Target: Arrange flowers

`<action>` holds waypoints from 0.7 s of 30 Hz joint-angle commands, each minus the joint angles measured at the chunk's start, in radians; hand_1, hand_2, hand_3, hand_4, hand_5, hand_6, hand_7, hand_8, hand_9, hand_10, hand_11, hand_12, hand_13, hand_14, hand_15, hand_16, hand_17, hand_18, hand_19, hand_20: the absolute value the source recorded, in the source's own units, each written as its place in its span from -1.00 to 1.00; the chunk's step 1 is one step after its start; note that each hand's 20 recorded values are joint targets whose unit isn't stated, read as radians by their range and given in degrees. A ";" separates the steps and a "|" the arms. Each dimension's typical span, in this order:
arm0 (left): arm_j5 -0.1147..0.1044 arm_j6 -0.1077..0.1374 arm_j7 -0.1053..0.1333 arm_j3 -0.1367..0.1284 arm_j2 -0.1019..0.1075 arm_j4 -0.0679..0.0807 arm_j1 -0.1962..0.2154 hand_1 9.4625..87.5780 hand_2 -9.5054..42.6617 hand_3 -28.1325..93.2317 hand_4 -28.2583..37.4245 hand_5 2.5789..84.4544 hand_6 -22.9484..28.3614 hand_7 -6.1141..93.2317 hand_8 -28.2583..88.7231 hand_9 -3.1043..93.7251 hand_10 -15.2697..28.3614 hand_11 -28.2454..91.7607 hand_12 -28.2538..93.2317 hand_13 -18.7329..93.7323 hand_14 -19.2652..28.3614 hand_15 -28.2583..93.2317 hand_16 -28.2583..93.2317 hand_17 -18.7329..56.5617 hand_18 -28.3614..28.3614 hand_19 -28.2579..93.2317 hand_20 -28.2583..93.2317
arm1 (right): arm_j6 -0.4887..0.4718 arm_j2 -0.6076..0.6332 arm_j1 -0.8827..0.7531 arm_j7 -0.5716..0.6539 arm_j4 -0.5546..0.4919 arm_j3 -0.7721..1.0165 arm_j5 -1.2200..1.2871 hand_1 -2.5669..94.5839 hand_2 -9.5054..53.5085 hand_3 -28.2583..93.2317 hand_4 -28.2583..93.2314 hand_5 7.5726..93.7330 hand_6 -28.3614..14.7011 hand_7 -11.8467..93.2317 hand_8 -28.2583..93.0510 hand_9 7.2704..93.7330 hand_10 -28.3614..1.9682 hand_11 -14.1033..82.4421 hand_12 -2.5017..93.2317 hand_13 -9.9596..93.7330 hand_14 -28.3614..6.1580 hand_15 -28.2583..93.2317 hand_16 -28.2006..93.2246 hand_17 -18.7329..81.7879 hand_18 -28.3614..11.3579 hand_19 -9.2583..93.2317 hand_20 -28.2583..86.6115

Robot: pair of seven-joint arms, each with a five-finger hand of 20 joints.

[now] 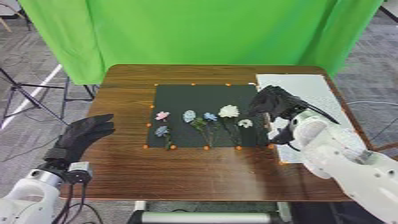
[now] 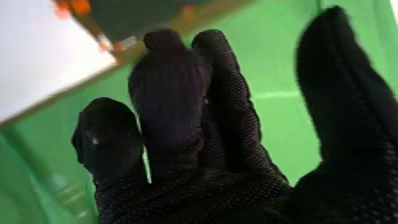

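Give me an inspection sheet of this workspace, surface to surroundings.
Surface: brown table; dark mat, white sheet to its right.
Job's things: on the mat, pink flower, three blue flowers, two white flowers.
Clutter: nothing seen, bar orange marks round the mat.
Hands: left hand open at the table's left edge; right hand open over the mat's right side.
Cables: black cables below the left wrist.
Surroundings: green curtain behind, tripod at left.
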 commanded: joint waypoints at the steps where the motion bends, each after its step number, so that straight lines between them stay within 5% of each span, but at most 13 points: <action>1: -0.001 0.009 0.037 0.000 0.001 -0.007 0.024 -0.51 -0.48 0.43 -0.79 -0.02 0.03 -0.55 -0.63 -0.04 0.41 -0.22 -0.35 -0.04 0.65 -0.25 -0.58 -0.37 0.46 -0.37 -0.35 | -0.007 -0.174 -0.468 -0.336 -0.112 0.666 0.619 -0.38 -0.82 0.53 -0.75 0.26 0.20 -0.54 -0.66 0.29 -0.18 -0.52 -0.56 0.47 -0.17 0.01 -0.08 0.05 -0.53 0.38 0.29; 2: 0.006 0.012 0.043 -0.003 -0.001 -0.011 0.034 -0.51 -0.48 0.43 -0.79 -0.02 0.03 -0.55 -0.63 -0.04 0.41 -0.21 -0.36 -0.04 0.65 -0.25 -0.58 -0.37 0.46 -0.37 -0.35 | -0.099 -0.244 -0.494 -0.355 -0.100 0.740 0.717 -0.40 -0.80 0.53 -0.75 0.25 0.20 -0.55 -0.66 0.29 -0.18 -0.52 -0.56 0.45 -0.20 -0.06 -0.07 0.05 -0.52 0.29 0.27; 5: 0.020 0.029 0.074 0.004 -0.007 -0.017 0.046 -0.53 -0.45 0.44 -0.81 0.00 0.03 -0.54 -0.63 -0.03 0.41 -0.21 -0.36 -0.03 0.65 -0.24 -0.58 -0.36 0.44 -0.38 -0.35 | -0.157 -0.381 -0.533 -0.494 -0.076 0.769 0.950 -0.48 -0.75 0.55 -0.75 0.22 0.18 -0.58 -0.65 0.24 -0.20 -0.53 -0.58 0.31 -0.27 -0.25 -0.06 -0.01 -0.45 -0.08 0.23; 9: 0.053 0.078 0.124 0.032 -0.007 -0.023 0.049 -0.55 -0.41 0.44 -0.85 0.03 0.04 -0.53 -0.64 0.00 0.42 -0.21 -0.36 -0.03 0.65 -0.24 -0.59 -0.34 0.42 -0.39 -0.35 | -0.105 -0.488 -0.573 -0.740 -0.051 0.691 0.962 -0.73 -0.64 0.59 -0.78 -0.05 0.28 -0.66 -0.64 -0.11 -0.14 -0.60 -0.64 -0.21 -0.14 -0.41 -0.24 -0.28 -0.29 -0.74 0.06; 12: 0.071 0.112 0.159 0.058 -0.009 -0.027 0.042 -0.57 -0.37 0.45 -0.90 0.10 0.03 -0.54 -0.64 0.09 0.39 -0.21 -0.38 -0.02 0.62 -0.24 -0.60 -0.33 0.40 -0.39 -0.34 | -0.044 -0.542 -0.604 -0.816 -0.051 0.662 0.906 -0.86 -0.60 0.62 -0.81 -0.33 0.37 -0.71 -0.64 -0.41 0.01 -0.67 -0.70 -0.42 0.07 -0.52 -0.32 -0.45 -0.14 -0.85 -0.04; 18: 0.114 0.152 0.200 0.073 -0.029 -0.054 0.062 -0.61 -0.33 0.47 -0.97 0.16 0.04 -0.55 -0.65 0.17 0.41 -0.21 -0.40 -0.02 0.59 -0.26 -0.61 -0.31 0.37 -0.40 -0.34 | -0.015 -0.608 -0.661 -0.822 -0.083 0.685 0.740 -0.97 -0.58 0.65 -0.85 -0.44 0.45 -0.71 -0.64 -0.52 0.13 -0.70 -0.75 -0.51 0.12 -0.59 -0.35 -0.53 -0.08 -0.85 -0.12; 21: 0.101 0.171 0.210 0.067 -0.043 -0.071 0.082 -0.62 -0.33 0.48 -0.98 0.17 0.04 -0.55 -0.65 0.17 0.41 -0.21 -0.40 -0.02 0.58 -0.26 -0.61 -0.31 0.37 -0.40 -0.33 | -0.034 -0.615 -0.672 -0.816 -0.088 0.693 0.754 -0.97 -0.58 0.66 -0.85 -0.42 0.43 -0.71 -0.64 -0.48 0.08 -0.68 -0.74 -0.49 0.09 -0.57 -0.35 -0.52 -0.10 -0.84 -0.13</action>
